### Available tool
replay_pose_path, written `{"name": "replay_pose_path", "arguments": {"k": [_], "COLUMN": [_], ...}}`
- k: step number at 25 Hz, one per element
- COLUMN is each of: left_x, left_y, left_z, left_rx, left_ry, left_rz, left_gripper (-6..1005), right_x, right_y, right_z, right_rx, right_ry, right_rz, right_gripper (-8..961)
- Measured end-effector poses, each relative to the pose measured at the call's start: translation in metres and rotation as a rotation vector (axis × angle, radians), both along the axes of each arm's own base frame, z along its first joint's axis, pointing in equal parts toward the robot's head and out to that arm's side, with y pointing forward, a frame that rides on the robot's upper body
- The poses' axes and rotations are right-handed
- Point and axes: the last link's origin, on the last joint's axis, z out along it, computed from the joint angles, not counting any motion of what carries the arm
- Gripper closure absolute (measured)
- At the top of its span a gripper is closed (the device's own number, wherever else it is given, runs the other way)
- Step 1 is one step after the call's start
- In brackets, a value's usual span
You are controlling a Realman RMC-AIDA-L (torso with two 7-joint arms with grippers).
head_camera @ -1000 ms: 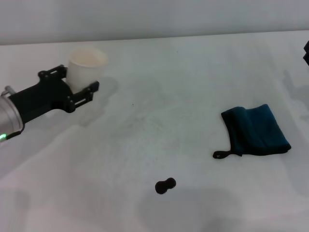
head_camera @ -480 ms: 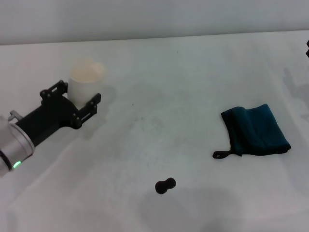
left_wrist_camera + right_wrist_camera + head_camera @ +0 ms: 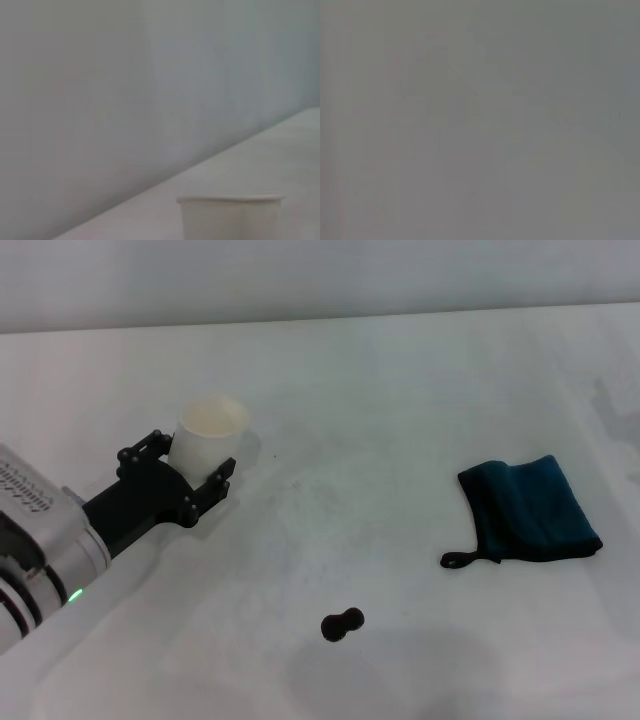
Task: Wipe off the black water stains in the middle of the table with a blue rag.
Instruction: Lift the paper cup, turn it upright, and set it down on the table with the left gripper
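The black water stains (image 3: 343,624) form one small two-lobed blot on the white table (image 3: 400,400), near the front middle. The blue rag (image 3: 530,509) lies folded at the right, its black loop pointing toward the stain. My left gripper (image 3: 196,465) is at the left, shut on a white paper cup (image 3: 208,431) and holding it upright. The cup also shows in the left wrist view (image 3: 230,216). My right gripper is out of view; the right wrist view shows only plain grey.
The table's far edge (image 3: 320,322) meets a pale wall. A tiny dark speck (image 3: 276,455) sits just right of the cup.
My left gripper has carried the paper cup to the right and toward the front, closer to the table's middle. The rag and the stain have not moved.
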Motion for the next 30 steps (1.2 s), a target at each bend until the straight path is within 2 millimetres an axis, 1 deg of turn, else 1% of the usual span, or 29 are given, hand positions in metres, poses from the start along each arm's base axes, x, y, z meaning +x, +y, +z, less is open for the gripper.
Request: {"name": "replay_pose_path", "arguments": {"k": [4,8,22,28,30], "left_x": [-0.002,-0.005,-0.019,-0.027,-0.029], "left_y": [0.0,-0.004,-0.018,-0.022,-0.021], "left_z": [-0.003,-0.007,-0.007,-0.002,0.0], "left_rx": [0.004,-0.001,0.009,0.044,0.057], "left_ry": [0.02,0.024,0.06,0.034,0.028], "left_rz": [0.025,0.042,0.054,0.104,0.12], "left_gripper": [338,337,333,331,299], "right_x": [0.0,0.001,0.003,0.004,0.003], "right_y": [0.0,0.0,-0.002,-0.002,-0.002], "right_z": [0.002,0.003,0.001,0.001,0.0], "right_rx": [0.005,0.008,0.003,0.0,0.0], "right_ry": [-0.002,-0.005,0.002,0.0,0.001], "right_rz": [-0.001,-0.003,-0.011,-0.017,-0.017], "right_gripper": [204,204,203,203,203]}}
